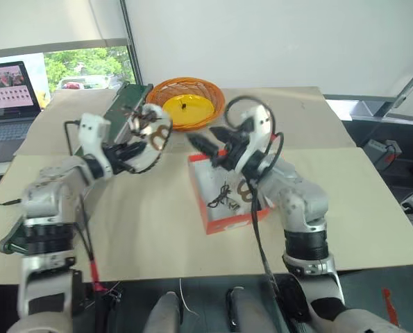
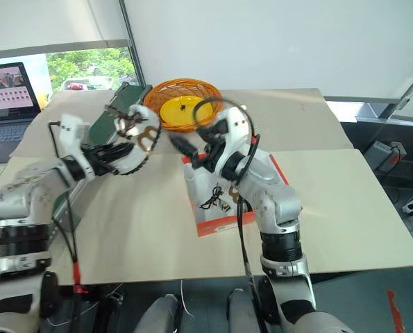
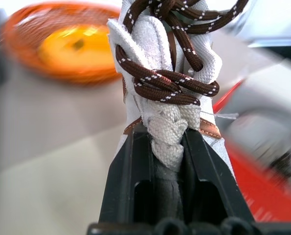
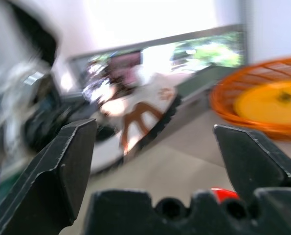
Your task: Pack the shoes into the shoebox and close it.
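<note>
The left end effector (image 3: 167, 161) is gripping one shoe (image 1: 150, 132) in the air above the counter (image 1: 144, 222), its two fingers (image 3: 130, 181) clamped together on the white fabric just below the brown laces. The shoe is hanging to the left of the box (image 1: 223, 198), apart from it and at roughly the height of the right end effector. Its long axis is running more or less level, across the line from the left arm toward the box. In the right wrist view its side, with a brown mark, is facing the right end effector.

The box is sitting open on the counter, just in front of the orange basket (image 1: 187, 103). The other shoe (image 1: 235, 193) is already lying inside it, laces showing, partly hidden by the right arm.

The right end effector (image 1: 205, 144) is hovering over the far left corner of the box with its fingers (image 4: 62, 166) spread wide apart, holding nothing and pointing toward the carried shoe. It is the nearer of the two to the box, standing between shoe and opening.

The coming move probably means bringing the shoe rightward and down into the free space, either by a hand-over or with the right arm clearing the way.
</note>
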You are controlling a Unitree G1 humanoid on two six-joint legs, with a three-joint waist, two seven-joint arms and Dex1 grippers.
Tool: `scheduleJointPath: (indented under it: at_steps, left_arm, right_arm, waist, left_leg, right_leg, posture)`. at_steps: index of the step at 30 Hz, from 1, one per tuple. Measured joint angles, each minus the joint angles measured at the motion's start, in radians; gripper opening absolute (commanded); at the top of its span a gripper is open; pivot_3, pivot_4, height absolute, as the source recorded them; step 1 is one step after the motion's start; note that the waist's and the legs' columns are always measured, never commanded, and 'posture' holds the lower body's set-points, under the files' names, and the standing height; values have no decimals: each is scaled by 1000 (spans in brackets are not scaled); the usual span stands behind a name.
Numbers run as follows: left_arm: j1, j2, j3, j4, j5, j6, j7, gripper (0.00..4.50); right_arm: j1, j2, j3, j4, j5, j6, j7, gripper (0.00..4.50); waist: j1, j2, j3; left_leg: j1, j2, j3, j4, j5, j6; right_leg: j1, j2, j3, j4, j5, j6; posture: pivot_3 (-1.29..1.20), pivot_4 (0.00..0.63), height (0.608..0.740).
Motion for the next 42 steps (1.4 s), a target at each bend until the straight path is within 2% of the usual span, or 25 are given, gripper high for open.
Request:
scheduleJointPath:
  at_steps: [3, 11, 14, 22, 24, 25, 31, 33, 34, 36, 38, 42]
  left_arm:
    - [-32, -97, -35, -81, -31, 39, 71, 551]
    - [-71, -203, -58, -164, -76, 92, 179, 551]
    - [-71, -219, -59, -160, -85, 93, 195, 513]
    - [-74, -280, -58, -161, -108, 112, 239, 513]
    - [-77, -289, -58, -161, -109, 113, 249, 513]
    - [-78, -291, -58, -161, -109, 113, 250, 513]
    - [-79, -290, -58, -162, -109, 113, 252, 513]
    - [-79, -290, -57, -163, -110, 118, 256, 1227]
    - [-79, -290, -50, -166, -118, 130, 260, 1388]
    - [-73, -288, -29, -182, -151, 153, 262, 2230]
    - [-57, -264, -18, -217, -189, 184, 260, 2840]
    - [-22, -201, 24, -273, -252, 245, 262, 2840]
  right_arm:
    - [-24, 35, -86, 13, 62, 35, -97, 4500]
    - [-30, 36, -102, 13, 101, 57, -178, 4500]
    - [-30, 36, -105, 12, 107, 56, -194, 3804]
    - [-39, 28, -105, 17, 141, 40, -188, 1067]
    - [-39, 26, -106, 18, 142, 34, -184, 558]
    - [-39, 25, -107, 18, 144, 32, -183, 419]
    - [-39, 23, -110, 28, 159, 24, -181, 354]
    - [-42, 15, -102, 33, 157, 23, -182, 350]
    - [-44, 10, -96, 34, 151, 22, -184, 350]
    - [-46, 3, -89, 36, 138, 19, -188, 350]
    - [-48, -7, -77, 42, 134, 18, -190, 350]
    - [-55, -29, -62, 55, 106, 18, -209, 350]
  waist:
    - [1, 0, 0]
    - [-6, 0, 0]
    - [-6, 0, 0]
    - [-2, 0, 0]
    - [-2, 0, 0]
    - [-2, 0, 0]
    - [-1, 0, 0]
    - [-1, 0, 0]
    - [-1, 0, 0]
    - [-1, 0, 0]
    - [-5, 0, 0]
    - [-9, 0, 0]
  left_leg:
    - [-1, 0, 0, 0, 0, 0]
    - [0, 0, 2, 0, 0, 0]
    - [0, 0, 2, 0, 0, 0]
    - [-1, 0, 1, 0, 0, 0]
    - [0, 0, 2, 0, 0, 0]
    - [0, 0, 2, 0, 0, 0]
    - [-1, 0, 2, 0, 0, 0]
    - [-1, 0, 2, 0, 0, 0]
    - [0, 0, 2, 0, 0, 0]
    - [-1, 0, 2, 0, 0, 0]
    - [-1, 0, 2, 0, 0, 0]
    - [0, 0, 1, 0, 0, 0]
  right_leg:
    - [0, 0, 0, 0, 0, 0]
    - [0, 0, 1, -1, 0, 0]
    - [0, 0, 1, -1, 0, 0]
    - [1, 0, 1, -1, 0, 0]
    - [1, 0, 1, -1, 0, 0]
    - [1, 0, 1, -1, 0, 0]
    - [1, 0, 1, -2, 0, 0]
    - [1, 0, 1, -2, 0, 0]
    - [1, 0, 1, -2, 0, 0]
    - [1, 0, 1, -2, 0, 0]
    - [1, 0, 1, -2, 0, 0]
    - [1, 0, 1, -2, 0, 0]
  posture:
    - [0, 150, 740]
    - [0, 150, 740]
    - [0, 150, 740]
    - [0, 150, 740]
    - [0, 150, 740]
    - [0, 150, 740]
    - [0, 150, 740]
    - [0, 150, 740]
    - [0, 150, 740]
    - [0, 150, 740]
    - [0, 150, 740]
    - [0, 150, 740]
